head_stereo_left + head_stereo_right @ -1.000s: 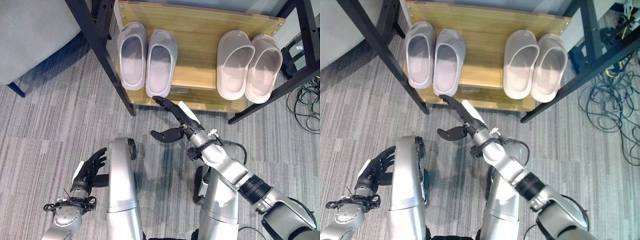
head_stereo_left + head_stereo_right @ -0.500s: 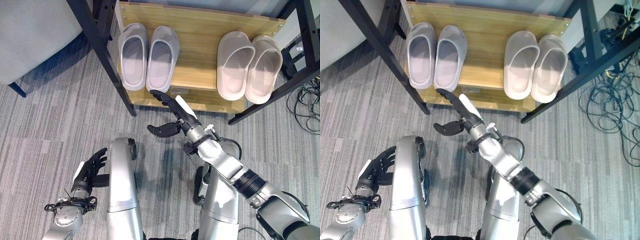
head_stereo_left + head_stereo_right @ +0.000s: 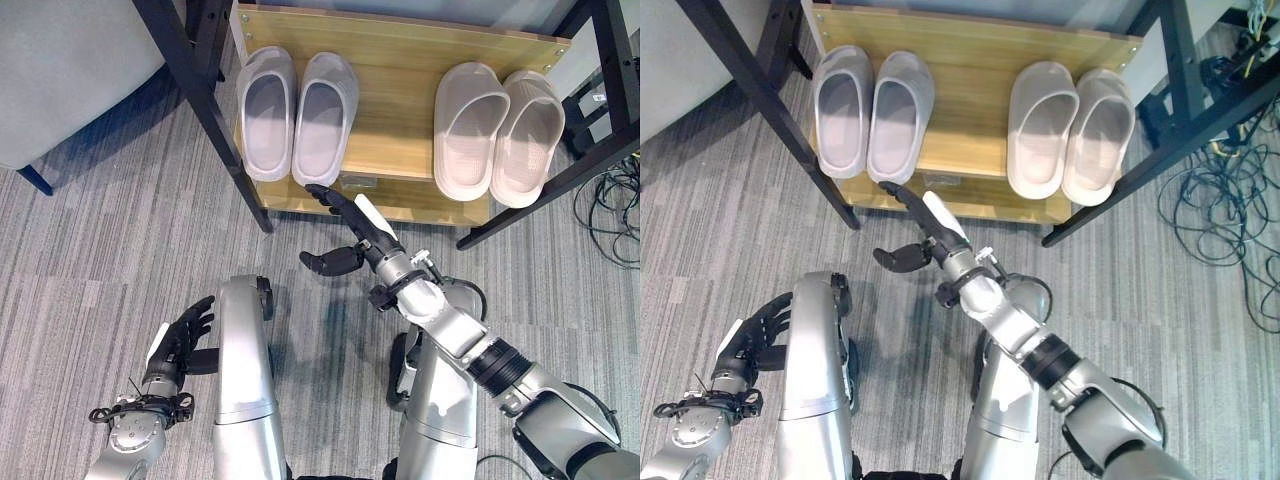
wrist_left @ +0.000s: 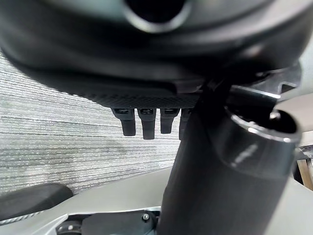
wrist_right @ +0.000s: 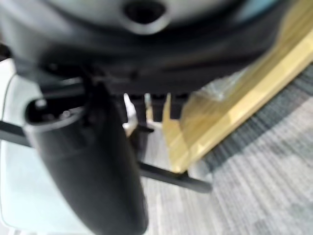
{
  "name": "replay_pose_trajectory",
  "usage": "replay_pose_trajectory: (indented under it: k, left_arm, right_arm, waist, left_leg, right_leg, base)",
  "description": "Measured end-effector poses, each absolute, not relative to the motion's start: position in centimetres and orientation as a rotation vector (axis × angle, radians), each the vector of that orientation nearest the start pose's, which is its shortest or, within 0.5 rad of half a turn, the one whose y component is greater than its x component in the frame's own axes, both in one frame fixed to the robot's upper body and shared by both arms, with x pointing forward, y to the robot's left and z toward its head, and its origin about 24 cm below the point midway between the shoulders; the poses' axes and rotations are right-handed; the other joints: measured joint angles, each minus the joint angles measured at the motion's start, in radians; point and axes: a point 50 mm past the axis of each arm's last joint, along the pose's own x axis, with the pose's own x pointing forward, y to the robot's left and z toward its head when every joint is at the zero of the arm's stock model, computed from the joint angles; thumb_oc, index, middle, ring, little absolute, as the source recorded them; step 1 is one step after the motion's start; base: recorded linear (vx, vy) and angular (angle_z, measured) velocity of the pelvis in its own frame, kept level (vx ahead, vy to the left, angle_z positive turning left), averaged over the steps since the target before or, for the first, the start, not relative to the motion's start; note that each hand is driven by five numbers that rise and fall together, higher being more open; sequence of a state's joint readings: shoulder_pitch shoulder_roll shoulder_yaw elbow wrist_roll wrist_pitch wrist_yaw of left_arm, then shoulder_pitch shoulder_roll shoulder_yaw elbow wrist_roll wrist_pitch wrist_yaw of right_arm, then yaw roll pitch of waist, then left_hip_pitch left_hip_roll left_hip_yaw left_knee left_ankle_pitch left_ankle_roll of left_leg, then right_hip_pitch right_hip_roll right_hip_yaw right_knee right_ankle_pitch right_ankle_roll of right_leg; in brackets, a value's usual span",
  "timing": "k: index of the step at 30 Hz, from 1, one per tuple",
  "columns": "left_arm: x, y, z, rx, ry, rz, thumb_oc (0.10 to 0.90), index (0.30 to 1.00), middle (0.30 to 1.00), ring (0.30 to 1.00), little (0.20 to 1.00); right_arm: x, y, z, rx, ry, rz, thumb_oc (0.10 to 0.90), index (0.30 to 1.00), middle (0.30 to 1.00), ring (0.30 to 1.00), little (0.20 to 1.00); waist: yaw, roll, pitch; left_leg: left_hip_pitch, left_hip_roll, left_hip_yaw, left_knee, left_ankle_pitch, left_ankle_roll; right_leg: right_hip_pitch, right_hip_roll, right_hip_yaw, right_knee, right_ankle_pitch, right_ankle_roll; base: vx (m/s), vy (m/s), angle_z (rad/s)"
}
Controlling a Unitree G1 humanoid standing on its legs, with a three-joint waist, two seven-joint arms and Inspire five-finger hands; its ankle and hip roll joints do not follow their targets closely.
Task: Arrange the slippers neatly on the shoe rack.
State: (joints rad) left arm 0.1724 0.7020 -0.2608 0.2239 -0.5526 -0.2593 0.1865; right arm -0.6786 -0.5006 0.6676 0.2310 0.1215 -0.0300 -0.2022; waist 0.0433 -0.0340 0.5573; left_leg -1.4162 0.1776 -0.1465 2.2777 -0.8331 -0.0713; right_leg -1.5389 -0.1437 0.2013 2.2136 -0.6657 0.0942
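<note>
Two pairs of pale slippers sit side by side on the wooden shoe rack (image 3: 400,60). The left pair (image 3: 295,112) lies toes inward near the rack's left post. Toward the rack's right side rests the other pair (image 3: 497,130). My right hand (image 3: 352,228) is open, fingers stretched toward the front edge of the rack just below the left pair, thumb spread apart, holding nothing. My left hand (image 3: 180,340) hangs low at the lower left with relaxed, straight fingers, empty, and its fingers (image 4: 142,122) point at the carpet.
Black metal frame legs (image 3: 205,110) slant on the rack's left and right (image 3: 560,180). Grey striped carpet (image 3: 120,250) spreads in front. A grey seat (image 3: 60,70) stands at the upper left. Cables (image 3: 610,210) lie tangled on the floor at the right.
My right hand reached forward toward the rack edge, then drew back slightly. The slippers and the left hand have stayed put.
</note>
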Motion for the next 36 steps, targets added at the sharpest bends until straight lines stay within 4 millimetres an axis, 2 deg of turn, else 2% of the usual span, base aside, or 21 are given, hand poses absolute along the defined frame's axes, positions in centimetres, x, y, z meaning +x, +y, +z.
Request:
replay_pose_trajectory:
  k: [8,16,17,18,19,21,23,27,29,30,31,32,35,36]
  left_arm:
    - [19.8,27.0,0.0,0.151,0.226,0.131,0.800,0.900,0.900,0.900,0.900]
    - [19.8,26.9,0.0,0.140,0.211,0.153,0.800,0.900,0.900,0.900,0.900]
    - [20.0,26.9,0.1,0.148,0.205,0.154,0.800,0.900,0.900,0.900,0.900]
    - [20.0,26.9,0.1,0.142,0.205,0.162,0.800,0.900,0.900,0.900,0.900]
    - [20.2,26.7,0.1,0.134,0.207,0.166,0.800,0.900,0.900,0.900,0.900]
    - [21.3,26.2,0.5,0.144,0.187,0.154,0.800,0.900,0.900,0.900,0.900]
    - [22.2,26.1,0.8,0.192,0.191,0.137,0.800,0.900,0.900,0.900,0.900]
    - [23.0,26.3,0.9,0.212,0.206,0.142,0.800,0.900,0.900,0.900,0.900]
    - [23.4,26.4,0.9,0.224,0.219,0.144,0.800,0.900,0.900,0.900,0.900]
    - [23.5,26.5,1.0,0.235,0.222,0.146,0.800,0.900,0.900,0.900,0.900]
    - [23.7,26.5,1.0,0.236,0.226,0.147,0.800,0.900,0.900,0.900,0.900]
    - [24.0,26.5,0.9,0.240,0.234,0.151,0.800,0.900,0.900,0.900,0.900]
    - [24.8,26.5,-0.1,0.229,0.295,0.177,0.800,0.900,0.900,0.900,0.900]
    - [24.8,26.5,-0.6,0.253,0.319,0.178,0.800,0.900,0.900,0.900,0.900]
  right_arm:
    - [32.8,-12.0,11.5,-0.636,-0.269,0.318,0.800,0.900,0.900,0.900,0.900]
    - [32.6,-13.5,12.8,-0.673,-0.318,0.263,0.800,0.900,0.900,0.900,0.900]
    - [32.7,-13.8,13.0,-0.683,-0.322,0.251,0.800,0.900,0.900,0.900,0.900]
    - [32.8,-13.8,13.1,-0.683,-0.325,0.249,0.800,0.900,0.900,0.900,0.900]
    - [32.8,-13.9,13.3,-0.682,-0.333,0.247,0.800,0.900,0.900,0.900,0.900]
    - [33.0,-14.5,13.9,-0.679,-0.346,0.217,0.800,0.900,0.900,0.900,0.900]
    - [33.3,-15.7,14.9,-0.680,-0.364,0.164,0.800,0.900,0.900,0.900,0.900]
    - [33.9,-17.0,17.6,-0.666,-0.426,0.086,0.800,0.900,0.900,0.900,0.900]
    - [33.9,-16.7,17.6,-0.667,-0.424,0.107,0.800,0.900,0.900,0.900,0.900]
    - [33.9,-16.6,17.7,-0.666,-0.429,0.109,0.800,0.900,0.900,0.900,0.900]
    - [34.0,-16.7,17.8,-0.663,-0.432,0.104,0.800,0.900,0.900,0.900,0.900]
    - [34.0,-16.7,17.7,-0.661,-0.429,0.102,0.800,0.900,0.900,0.900,0.900]
    - [33.9,-16.3,17.7,-0.671,-0.430,0.131,0.800,0.900,0.900,0.900,0.900]
    - [33.9,-16.2,17.3,-0.674,-0.420,0.143,0.800,0.900,0.900,0.900,0.900]
  waist:
    - [0.002,-0.001,0.000]
    - [0.003,-0.018,0.003]
    - [0.004,-0.028,-0.002]
    - [0.009,-0.042,-0.006]
    - [0.014,-0.057,-0.007]
    - [0.033,-0.067,-0.007]
    - [0.026,-0.067,-0.007]
    - [0.026,-0.064,-0.005]
    - [0.026,-0.057,-0.006]
    - [0.021,-0.056,-0.007]
    - [0.021,-0.053,-0.004]
    - [0.019,-0.054,-0.005]
    - [-0.012,-0.055,-0.006]
    - [-0.017,-0.056,-0.006]
  left_leg:
    - [-0.003,0.000,-0.002,0.000,-0.001,-0.003]
    - [-0.005,0.001,0.007,-0.039,-0.002,-0.002]
    - [-0.004,0.001,0.023,-0.075,0.004,-0.013]
    - [-0.005,-0.002,0.038,-0.112,0.011,-0.028]
    - [-0.002,-0.008,0.047,-0.151,0.019,-0.035]
    - [-0.003,-0.017,0.054,-0.237,0.050,-0.043]
    - [-0.001,-0.025,0.072,-0.340,0.095,-0.046]
    - [0.007,-0.019,0.044,-0.433,0.117,-0.064]
    - [0.011,-0.017,0.013,-0.485,0.136,-0.069]
    - [0.012,-0.016,-0.004,-0.523,0.155,-0.082]
    - [0.018,-0.015,-0.009,-0.556,0.175,-0.074]
    - [0.029,-0.015,-0.011,-0.594,0.194,-0.081]
    - [0.110,-0.011,0.007,-0.764,0.269,-0.064]
    - [0.154,-0.007,0.014,-0.823,0.297,-0.071]
  right_leg:
    - [-0.004,0.001,-0.002,-0.002,0.000,0.000]
    - [-0.013,0.003,-0.007,-0.032,0.002,-0.005]
    - [-0.023,0.003,-0.008,-0.064,0.013,-0.016]
    - [-0.036,0.011,-0.010,-0.101,0.031,-0.002]
    - [-0.043,0.020,-0.015,-0.142,0.052,-0.012]
    - [-0.058,0.037,-0.038,-0.235,0.104,-0.029]
    - [-0.057,0.032,-0.049,-0.320,0.128,-0.032]
    - [-0.044,0.017,-0.111,-0.402,0.147,-0.067]
    - [-0.016,0.003,-0.168,-0.462,0.160,-0.100]
    - [0.002,0.000,-0.190,-0.502,0.167,-0.104]
    - [0.021,-0.005,-0.209,-0.539,0.179,-0.118]
    - [0.041,-0.002,-0.220,-0.578,0.195,-0.113]
    - [0.144,0.001,-0.249,-0.751,0.256,-0.113]
    - [0.192,0.005,-0.256,-0.815,0.281,-0.112]
  base:
    - [0.02,0.001,-0.01]
    - [0.02,-0.045,-0.02]
    - [-0.14,-0.107,-0.15]
    - [-0.15,-0.078,-0.31]
    - [-0.12,-0.057,-0.44]
    - [-0.10,-0.017,-0.47]
    - [-0.06,0.005,-0.10]
    - [-0.04,0.023,-0.10]
    - [-0.09,-0.013,-0.05]
    - [-0.14,-0.038,0.04]
    - [-0.15,-0.053,0.08]
    - [-0.11,-0.054,0.08]
    - [-0.10,-0.064,0.06]
    - [-0.06,-0.047,-0.05]
